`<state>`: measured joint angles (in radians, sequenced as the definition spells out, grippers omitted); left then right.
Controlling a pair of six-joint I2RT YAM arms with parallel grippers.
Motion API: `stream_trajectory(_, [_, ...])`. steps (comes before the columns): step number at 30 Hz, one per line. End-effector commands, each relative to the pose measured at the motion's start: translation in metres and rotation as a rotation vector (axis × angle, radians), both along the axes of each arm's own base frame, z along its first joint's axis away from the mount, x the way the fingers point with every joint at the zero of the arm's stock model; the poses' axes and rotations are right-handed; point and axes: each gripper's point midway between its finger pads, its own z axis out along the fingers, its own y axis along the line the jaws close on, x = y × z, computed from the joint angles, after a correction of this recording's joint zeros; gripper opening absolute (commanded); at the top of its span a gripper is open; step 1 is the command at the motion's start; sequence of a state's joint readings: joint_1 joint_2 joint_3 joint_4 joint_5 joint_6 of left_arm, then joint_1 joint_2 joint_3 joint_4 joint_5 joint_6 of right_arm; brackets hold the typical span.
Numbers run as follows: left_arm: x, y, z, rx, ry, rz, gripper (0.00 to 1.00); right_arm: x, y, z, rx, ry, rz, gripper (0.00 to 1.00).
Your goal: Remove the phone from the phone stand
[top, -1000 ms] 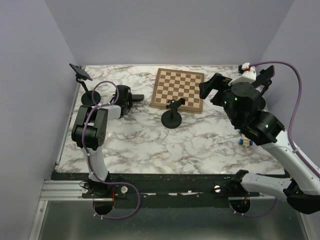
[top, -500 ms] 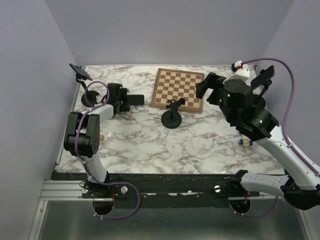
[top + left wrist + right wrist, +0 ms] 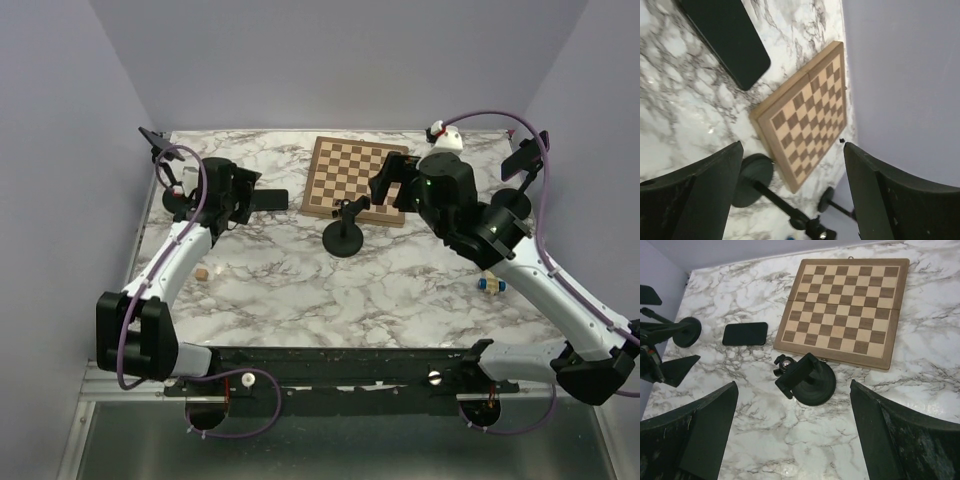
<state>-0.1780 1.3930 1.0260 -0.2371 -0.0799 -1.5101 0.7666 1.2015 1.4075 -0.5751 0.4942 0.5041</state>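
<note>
- The phone [image 3: 270, 200] lies flat on the desk [image 3: 300, 285], dark face up. It sits at abt 9 o'clock of the chessboard [image 3: 357, 180] and abt 10 o'clock from the phone stand [image 3: 345, 236].
- The stand's clamp is empty in the right wrist view, so I judge the removal itself done (only the release and clearing away could be left).
- Left tool [image 3: 248, 193] is spread wide open and holds nothing. In its wrist view both fingers [image 3: 700, 192] frame the scene, w/ the phone out past the tips at abt 11 o'clock.
- From above it sits just beside the phone's near end. I can't tell whether it touches.
- Right tool [image 3: 390, 186] is also wide open and empty. It hangs over the near edge of the chessboard, looking down on the stand and phone.
- Handling, as I judge it:
  - The phone is a thin rigid slab, light enough for one arm.
  - Its face is glossy, so prob. slippery, and it's glass, so no hard squeeze and no drop.
- Where to hold, if I must lift it again:
  - Grip across the short width, pads on the two long edges abt mid-length.
  - Flat on marble it shows v. little edge, so I'd expect to come in low and square or the fingers could skid off.
- The chessboard edge is near the phone's 3 o'clock end, so I'd approach from the open desk side.
</note>
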Motion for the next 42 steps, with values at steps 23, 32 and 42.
stream_trajectory(23, [0.014,0.213,0.092,0.926,-0.169,0.12,0.95,-0.018,0.023,0.029,0.006,-0.127,0.241,1.0])
stream_trajectory(32, [0.044,0.231,0.097,0.859,-0.081,0.134,0.95,-0.02,0.02,0.031,0.01,-0.13,0.235,1.0])
stream_trajectory(42, [0.05,0.233,0.093,0.816,-0.079,0.14,0.76,-0.021,0.018,0.032,0.017,-0.133,0.23,1.0])
